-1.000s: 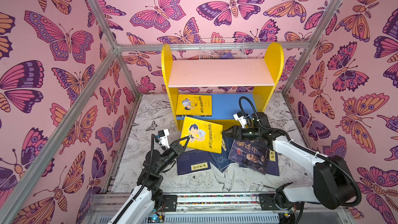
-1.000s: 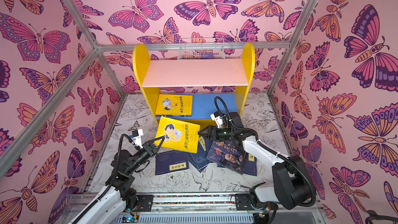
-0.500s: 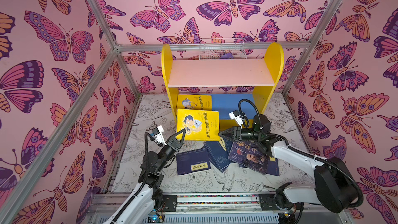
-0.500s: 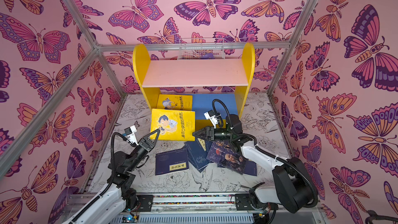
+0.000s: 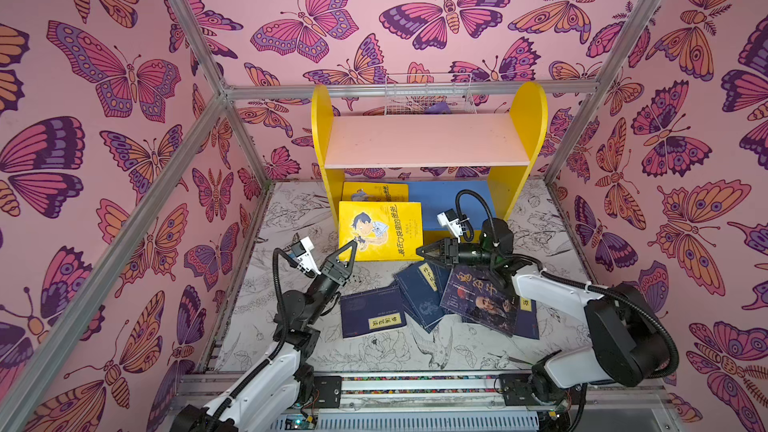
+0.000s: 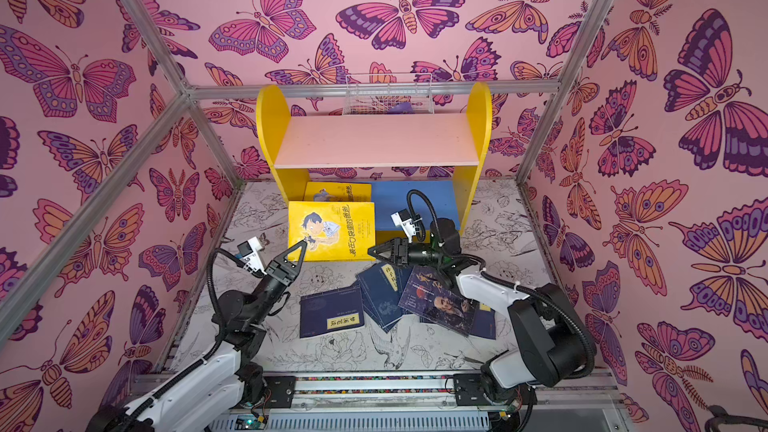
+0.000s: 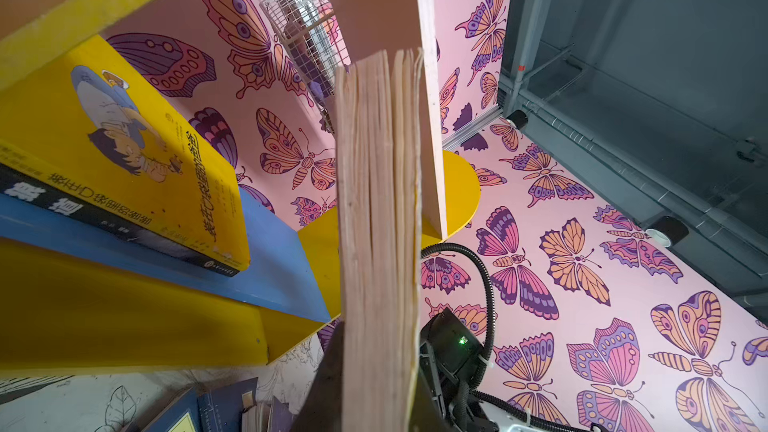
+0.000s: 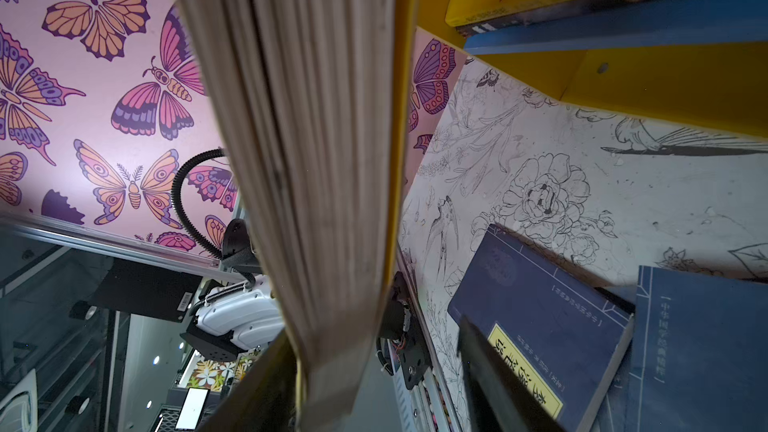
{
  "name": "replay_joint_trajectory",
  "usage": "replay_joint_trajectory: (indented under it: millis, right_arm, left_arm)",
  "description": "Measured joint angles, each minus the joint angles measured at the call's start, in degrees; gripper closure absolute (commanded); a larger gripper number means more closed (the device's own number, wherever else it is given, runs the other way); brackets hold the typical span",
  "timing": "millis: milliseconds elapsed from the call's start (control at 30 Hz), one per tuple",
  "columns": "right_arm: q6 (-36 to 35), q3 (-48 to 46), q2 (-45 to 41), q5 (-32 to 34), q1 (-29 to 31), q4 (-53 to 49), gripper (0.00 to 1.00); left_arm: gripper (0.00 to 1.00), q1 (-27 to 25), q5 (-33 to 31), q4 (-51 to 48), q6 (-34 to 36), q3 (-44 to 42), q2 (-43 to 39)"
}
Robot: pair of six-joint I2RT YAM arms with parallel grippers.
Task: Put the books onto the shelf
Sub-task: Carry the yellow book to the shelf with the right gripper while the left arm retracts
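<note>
Top views, shelf: the shelf [image 5: 428, 143] stands at upper centre against the back wall in both top views; pink upper board bare, blue lower board [image 6: 415, 201] partly covered.
Top views, shelved book: a second yellow book [image 5: 374, 192] lies flat at the left end of the blue board, under the pink board.
Top views, yellow book: the yellow book [image 5: 380, 231] with the cartoon boy sits at centre frame, its far edge at the front of the blue board, overlapping the shelved one.
Top views, left claw: the left gripper [image 5: 351, 248] pinches the lower left corner of the yellow book, jaws closed on it.
Top views, right claw: the right gripper [image 6: 374, 252] meets the lower right corner of the same book; jaws part-way apart, and a firm hold cannot be confirmed.
Top views, loose books: navy books [image 5: 372, 312] and a dark portrait book [image 6: 440, 301] lie fanned on the floor mat [image 5: 395, 351] at lower centre.
Top views, basket: a wire basket [image 5: 428, 95] hangs behind the shelf.
Left wrist view: page edges of the yellow book [image 7: 378, 222] fill centre frame, rising from between the jaws; the shelved yellow book [image 7: 124, 151] rests on a black book [image 7: 116, 218] at left.
Right wrist view: page edges [image 8: 299, 160] run through centre frame; navy books [image 8: 540, 317] lie at lower right.
</note>
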Motion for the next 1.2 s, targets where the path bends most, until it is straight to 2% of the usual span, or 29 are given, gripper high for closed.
replay_joint_trajectory:
  millis: [133, 433, 633, 733, 800, 867, 933, 1033, 1200]
  right_arm:
    - [2.8, 0.0, 1.1, 0.3, 0.0, 3.8, 0.48]
    - [14.2, 0.0, 6.2, 0.5, 0.3, 20.2, 0.65]
    - [19.1, 0.2, 8.3, 1.1, 1.3, 25.8, 0.93]
    - [19.3, 0.4, 8.3, 1.6, 1.3, 26.4, 1.0]
    - [18.8, 0.5, 7.8, 2.1, 1.3, 25.5, 1.0]
    - [17.3, 0.6, 6.2, 2.8, 1.3, 22.1, 1.0]
    - [15.0, 1.4, 4.3, 3.4, 1.3, 17.9, 1.0]
    - [11.5, 4.7, 2.6, 4.9, 0.3, 10.7, 1.0]
    - [7.2, 11.8, 3.8, 7.2, -3.3, 3.4, 1.0]
  left_arm:
    - [1.0, 0.0, -0.2, 0.0, 0.0, 0.0, -0.3]
    - [1.0, 0.0, -1.0, 1.1, 0.3, 0.0, 0.8]
    - [1.0, 0.0, -1.7, 2.8, 0.9, 0.0, 3.2]
    - [1.0, 0.0, -2.3, 3.8, 0.9, 0.0, 3.8]
    - [0.85, 0.0, -2.7, 3.5, 0.9, 0.0, 3.9]
    - [0.62, -0.1, -3.1, 1.9, 0.9, 0.0, 3.3]
    - [0.46, 0.0, -4.3, -1.6, 1.7, 0.0, 1.6]
    - [0.39, 0.0, -6.5, -8.7, 2.2, 0.0, -3.3]
    - [0.38, 0.0, -12.5, -27.0, 2.6, 0.1, -17.6]
